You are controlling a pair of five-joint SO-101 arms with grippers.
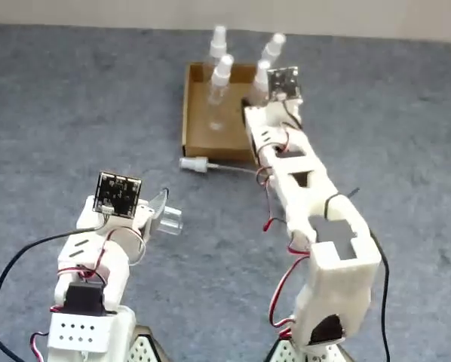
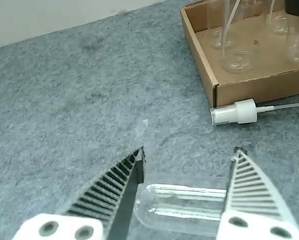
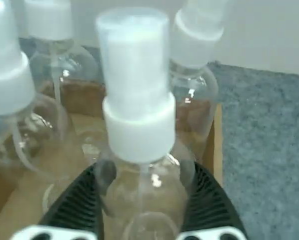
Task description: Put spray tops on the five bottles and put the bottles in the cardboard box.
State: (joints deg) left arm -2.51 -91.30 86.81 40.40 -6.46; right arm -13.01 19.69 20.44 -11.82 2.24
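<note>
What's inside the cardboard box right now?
Four clear bottles with spray tops stand in the cardboard box; the right gripper grips one. Its arm covers the box's right side in the high view.

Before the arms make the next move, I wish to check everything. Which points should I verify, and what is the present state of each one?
1. Left claw grips the uncapped bottle: ok.
2. Loose spray top lies on the table in front of the cardboard box, free to pick up: ok.
3. Right claw is shut on the capped bottle at the box: ok.
4. That bottle's base rests on the box floor before release: cannot tell.
5. Three other capped bottles stand upright in the box: ok.
</note>
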